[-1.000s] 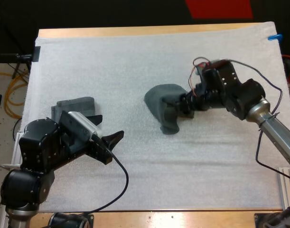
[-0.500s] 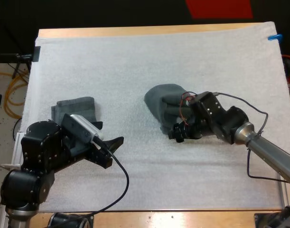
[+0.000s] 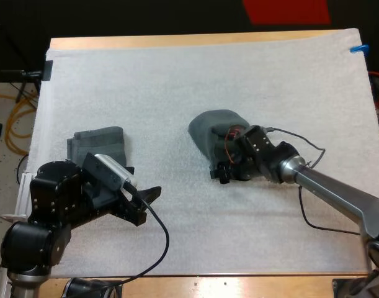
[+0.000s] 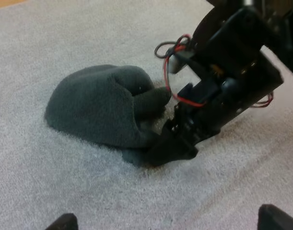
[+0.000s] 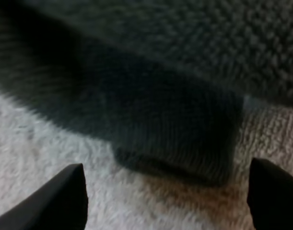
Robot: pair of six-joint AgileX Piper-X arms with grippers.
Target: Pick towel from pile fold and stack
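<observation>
Stretching across nearly the whole high view is the wooden table [image 3: 177, 41], its pale timber peeking out along the far and near edges. Over it lies the white mat [image 3: 177, 87], textured and flat, with its far part bare. Off the table's left side there's speckled floor [image 3: 6, 161] with loops of yellow cable [image 3: 15, 124] on it. Now to the arms: the left arm [image 3: 53, 205] sits low at the mat's near left corner, and the right arm [image 3: 325, 189] reaches in from the right toward the middle. The crumpled towel [image 3: 208, 133], dark grey-green, is heaped near the mat's centre. A folded towel [image 3: 96, 139] lies flat at the left, just beyond the left arm. The right gripper [image 3: 221, 175] is down at the crumpled towel's near edge, its fingers spread apart with a towel corner just ahead of the gap and neither finger touching it. The left gripper [image 3: 142, 181] hovers spread wide too, gripping nothing, pointed at the heap.
</observation>
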